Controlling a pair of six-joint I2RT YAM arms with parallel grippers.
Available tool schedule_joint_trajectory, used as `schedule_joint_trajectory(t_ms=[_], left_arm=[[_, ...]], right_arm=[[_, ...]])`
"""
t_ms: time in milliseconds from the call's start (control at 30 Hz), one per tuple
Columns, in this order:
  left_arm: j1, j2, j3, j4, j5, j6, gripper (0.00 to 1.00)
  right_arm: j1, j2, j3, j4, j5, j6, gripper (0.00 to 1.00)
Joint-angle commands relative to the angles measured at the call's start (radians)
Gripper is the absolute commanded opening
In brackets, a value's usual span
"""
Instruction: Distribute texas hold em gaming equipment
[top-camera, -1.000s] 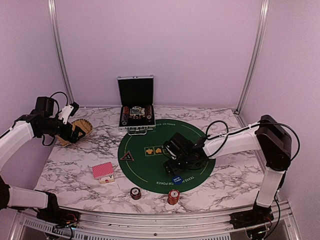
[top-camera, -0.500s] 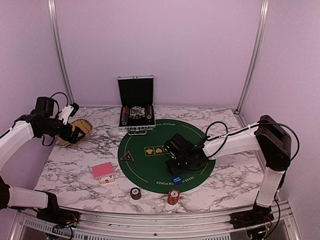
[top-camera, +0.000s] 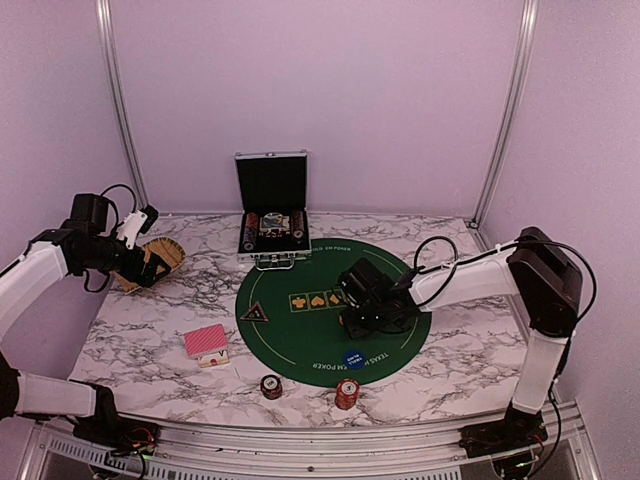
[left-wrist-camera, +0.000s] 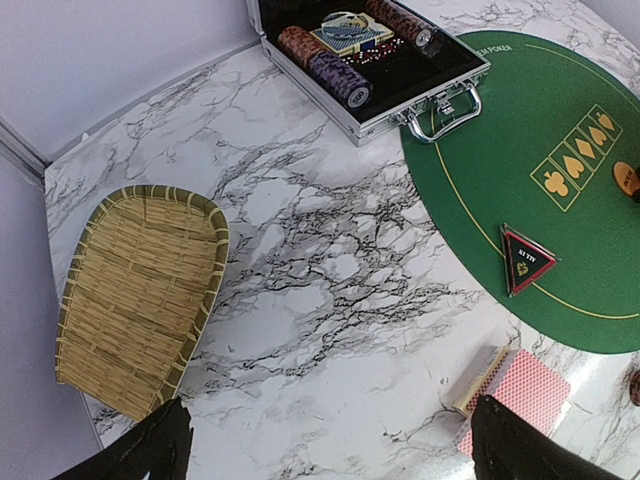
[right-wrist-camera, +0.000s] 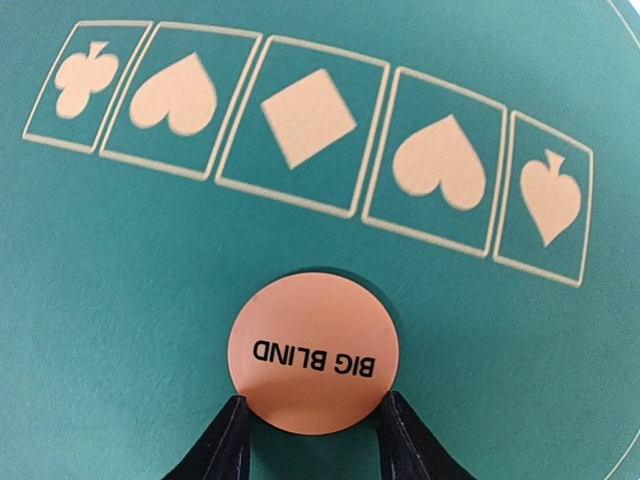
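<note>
An orange marker disc (right-wrist-camera: 313, 345) printed BIG BLIND lies on the green mat (right-wrist-camera: 120, 300) just below the row of suit boxes. My right gripper (right-wrist-camera: 312, 405) is shut on it, one fingertip against each side of its edge. In the top view the right gripper (top-camera: 352, 303) hides the disc. A blue marker disc (top-camera: 352, 358) lies nearer the mat's front edge. The black triangular marker (left-wrist-camera: 528, 260) sits at the mat's left. Red-backed cards (left-wrist-camera: 515, 395) lie on the marble. My left gripper (left-wrist-camera: 335, 445) hangs open over bare marble beside the woven tray (left-wrist-camera: 135, 290).
The silver-edged case (top-camera: 272, 235) stands open behind the mat, with chip rows inside. Two short chip stacks, one dark (top-camera: 271, 386) and one red (top-camera: 347, 393), stand near the table's front edge.
My right gripper moved away from the blue disc toward the suit row, and its jaws narrowed onto the orange disc. The left arm stayed still.
</note>
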Motion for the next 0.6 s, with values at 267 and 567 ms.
schedule_joint_trajectory(t_ms=[267, 567], left_arm=[[0.005, -0.022, 0.034, -0.026, -0.006, 0.007, 0.99], [0.004, -0.015, 0.036, -0.028, -0.003, 0.005, 0.99]], right_arm=[[-0.134, 0.18, 0.158, 0.032, 0.065, -0.091, 0.38], [-0.216, 0.324, 0.356, 0.034, 0.084, -0.141, 0.37]])
